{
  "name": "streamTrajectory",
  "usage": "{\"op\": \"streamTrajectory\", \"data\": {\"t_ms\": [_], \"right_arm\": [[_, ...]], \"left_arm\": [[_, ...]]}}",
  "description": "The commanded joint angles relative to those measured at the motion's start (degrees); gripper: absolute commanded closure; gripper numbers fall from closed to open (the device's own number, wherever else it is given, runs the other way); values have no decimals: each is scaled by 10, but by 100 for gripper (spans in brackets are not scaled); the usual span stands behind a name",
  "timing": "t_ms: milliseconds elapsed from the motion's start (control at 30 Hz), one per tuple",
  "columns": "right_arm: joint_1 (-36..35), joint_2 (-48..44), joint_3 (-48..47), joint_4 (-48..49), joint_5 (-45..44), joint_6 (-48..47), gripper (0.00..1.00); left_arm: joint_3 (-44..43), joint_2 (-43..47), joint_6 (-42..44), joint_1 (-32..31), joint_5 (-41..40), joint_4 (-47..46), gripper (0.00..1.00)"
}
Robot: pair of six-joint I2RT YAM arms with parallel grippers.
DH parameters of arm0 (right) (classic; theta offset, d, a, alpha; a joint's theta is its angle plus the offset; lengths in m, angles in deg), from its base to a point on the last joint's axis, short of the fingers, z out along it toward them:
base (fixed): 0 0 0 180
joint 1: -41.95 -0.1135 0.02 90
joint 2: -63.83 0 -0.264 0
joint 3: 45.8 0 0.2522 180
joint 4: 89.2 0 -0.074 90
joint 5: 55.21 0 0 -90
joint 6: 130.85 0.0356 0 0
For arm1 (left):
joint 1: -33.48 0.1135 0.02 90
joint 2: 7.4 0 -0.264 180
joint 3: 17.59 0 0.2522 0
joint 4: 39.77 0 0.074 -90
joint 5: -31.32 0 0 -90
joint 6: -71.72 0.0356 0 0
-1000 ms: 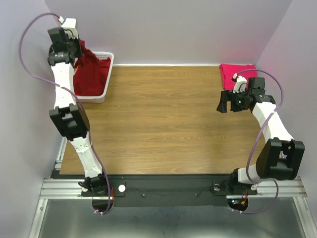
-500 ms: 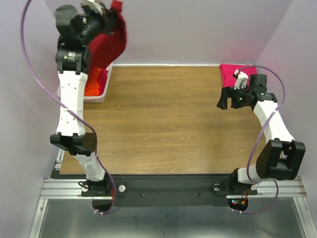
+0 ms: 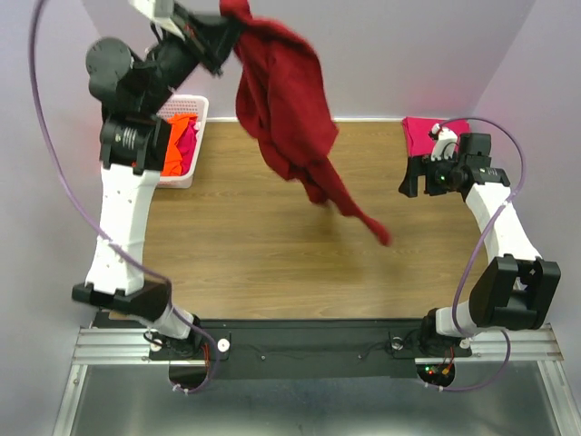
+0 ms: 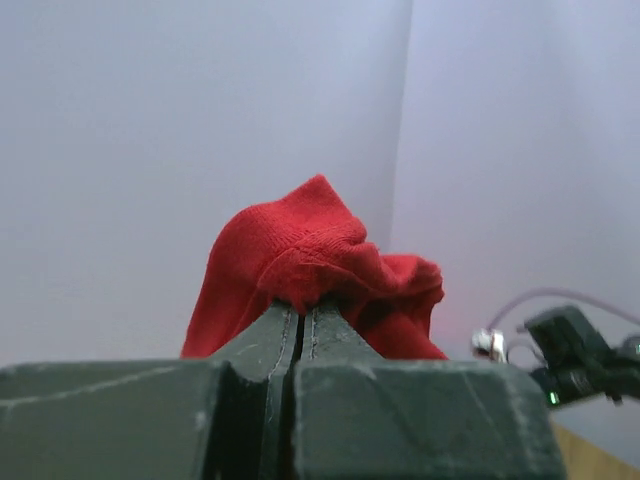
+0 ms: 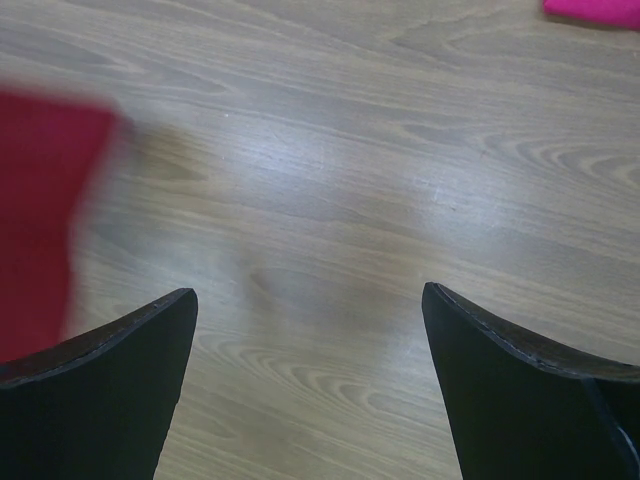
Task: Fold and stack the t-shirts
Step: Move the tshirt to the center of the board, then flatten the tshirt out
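Observation:
My left gripper [image 3: 227, 23] is raised high over the back of the table, shut on a bunched edge of the dark red t-shirt [image 3: 286, 100]. The shirt swings out to the right, its lowest tip over the table's middle. In the left wrist view the jaws [image 4: 302, 310] pinch the red cloth [image 4: 310, 240] tightly. A folded magenta-pink t-shirt [image 3: 425, 134] lies at the back right corner. Just in front of it my right gripper [image 3: 408, 189] hovers open over bare wood [image 5: 308, 295], with the red shirt [image 5: 40, 200] blurred at the left edge of its wrist view.
A white lattice basket [image 3: 198, 113] stands at the back left corner with orange [image 3: 174, 150] and pink [image 3: 188, 138] t-shirts inside. The wooden table [image 3: 272, 263] is ringed by pale walls. A corner of the folded pink shirt [image 5: 600, 10] shows at the top right of the right wrist view.
My left arm has lifted the dark red t-shirt out of the basket and swung it up and to the right over the table. The right arm has barely moved.

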Motion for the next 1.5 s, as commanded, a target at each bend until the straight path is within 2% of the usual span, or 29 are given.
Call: {"op": "streamTrajectory", "data": {"t_ms": [0, 33, 133, 167, 267, 300, 333, 400, 433, 500, 533, 600, 633, 800, 867, 967, 1000, 1033, 1067, 1133, 1167, 1267, 1367, 1467], "right_arm": [[4, -28, -10, 14, -10, -5, 0], [4, -34, -8, 7, -8, -17, 0], [4, -43, 3, -11, -10, -56, 0], [4, -50, 7, -28, -13, -68, 0], [4, -49, 21, -82, -3, -127, 0], [4, -47, 23, -124, 4, -166, 0], [4, -44, 23, -124, 11, -183, 0], [4, -32, 24, -186, 13, -217, 0], [4, -29, 26, -229, 14, -255, 0], [3, -25, 29, -271, 16, -287, 1], [3, -22, 33, -290, 14, -310, 3], [3, -20, 62, -317, -10, -318, 4], [3, -17, 75, -316, -22, -318, 9], [4, 3, 152, -271, -71, -291, 20], [3, 18, 164, -237, -79, -272, 27], [3, 55, 171, -192, -96, -255, 39], [4, 76, 169, -182, -104, -249, 42], [3, 86, 166, -171, -111, -246, 45], [3, 97, 156, -149, -118, -237, 52], [3, 128, 142, -128, -133, -227, 56], [3, 140, 134, -107, -140, -216, 62], [3, 188, 80, -90, -139, -196, 70], [3, 222, -2, -83, -142, -175, 73], [3, 232, -46, -89, -140, -161, 72]], "left_arm": [[199, 94, 39, 21, 32, -10, 86], [304, 128, 68, 42, 31, 13, 57], [425, 155, 104, 107, 40, 118, 7], [483, 155, 124, 169, 48, 139, 5], [566, 167, 192, 244, 71, 183, 5], [579, 176, 214, 250, 68, 197, 5], [590, 181, 237, 251, 62, 203, 5], [619, 184, 312, 250, 86, 217, 8], [624, 181, 334, 250, 97, 248, 13], [628, 169, 374, 247, 114, 276, 16], [627, 154, 411, 231, 111, 306, 19], [633, 142, 441, 195, 93, 323, 20], [638, 134, 454, 181, 81, 322, 21], [674, 115, 442, 81, 17, 277, 21], [682, 96, 424, 49, 5, 249, 23], [678, 55, 383, 23, -31, 217, 33], [675, 43, 368, 20, -39, 214, 35], [669, 30, 362, 18, -55, 209, 41], [662, 6, 354, 18, -64, 206, 43], [657, -16, 340, 19, -97, 200, 53], [653, -34, 336, 20, -107, 199, 56], [645, -70, 325, 34, -142, 196, 64], [617, -98, 312, 65, -157, 205, 71], [580, -98, 317, 92, -152, 217, 71]]}}
